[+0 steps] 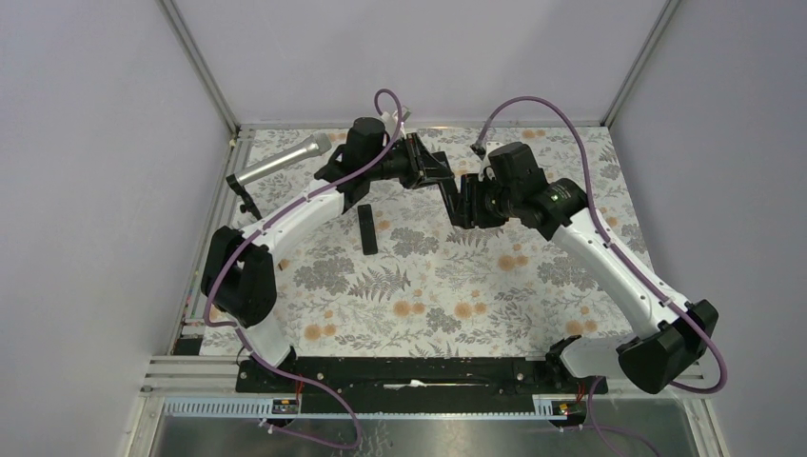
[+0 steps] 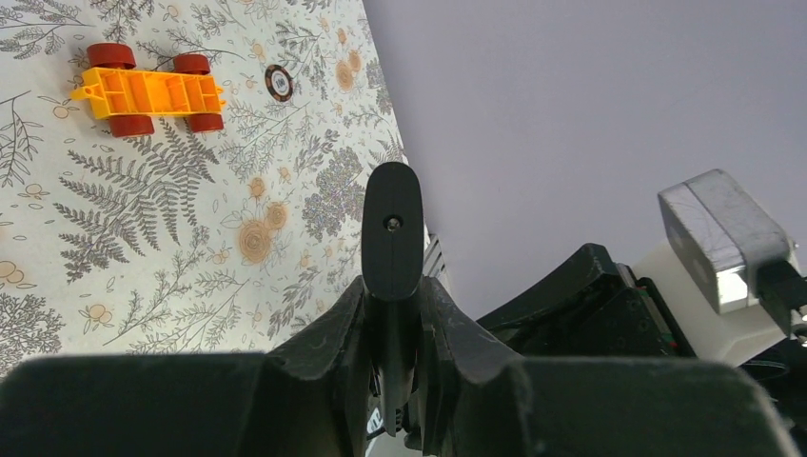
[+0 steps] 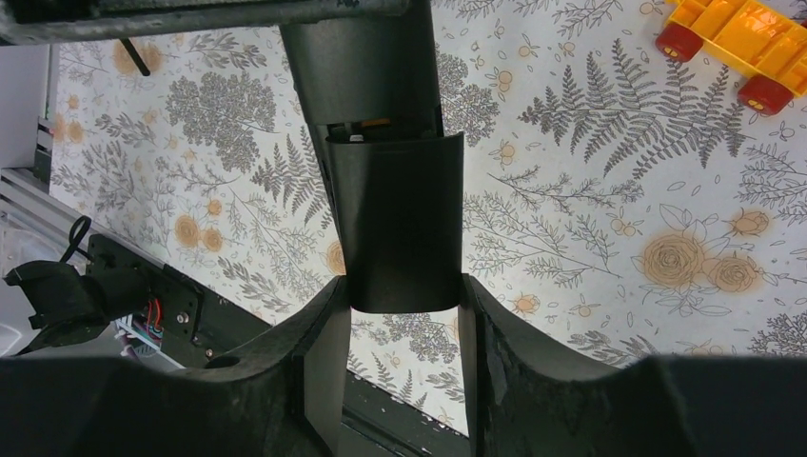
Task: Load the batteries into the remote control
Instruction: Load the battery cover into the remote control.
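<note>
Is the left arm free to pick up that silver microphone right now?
Probably not yet: the left jaws are shut on the remote, held in the air with the right jaws. The microphone itself lies uncovered beside that arm.
</note>
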Controlling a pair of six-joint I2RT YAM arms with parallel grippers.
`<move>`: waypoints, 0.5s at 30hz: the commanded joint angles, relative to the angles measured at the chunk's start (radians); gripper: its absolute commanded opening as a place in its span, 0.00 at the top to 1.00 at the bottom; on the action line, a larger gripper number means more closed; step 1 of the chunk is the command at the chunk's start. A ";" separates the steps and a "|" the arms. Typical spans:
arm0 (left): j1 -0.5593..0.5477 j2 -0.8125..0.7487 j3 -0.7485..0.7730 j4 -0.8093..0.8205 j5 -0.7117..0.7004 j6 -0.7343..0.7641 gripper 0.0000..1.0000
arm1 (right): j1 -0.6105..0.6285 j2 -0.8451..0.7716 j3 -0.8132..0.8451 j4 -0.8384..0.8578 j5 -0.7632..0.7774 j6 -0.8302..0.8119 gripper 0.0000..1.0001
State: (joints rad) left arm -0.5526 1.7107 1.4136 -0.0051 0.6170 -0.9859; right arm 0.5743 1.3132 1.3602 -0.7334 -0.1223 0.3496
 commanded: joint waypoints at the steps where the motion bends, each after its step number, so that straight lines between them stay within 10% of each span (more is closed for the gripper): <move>1: 0.000 -0.010 0.026 0.046 -0.012 -0.016 1.00 | 0.002 0.013 0.037 -0.011 0.001 -0.008 0.74; 15: -0.001 0.007 0.045 0.007 0.024 -0.028 1.00 | 0.002 0.026 0.034 0.020 -0.088 -0.080 0.73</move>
State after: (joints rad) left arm -0.5518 1.7222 1.4136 -0.0162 0.6178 -1.0004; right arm 0.5743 1.3399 1.3621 -0.7349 -0.1577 0.3065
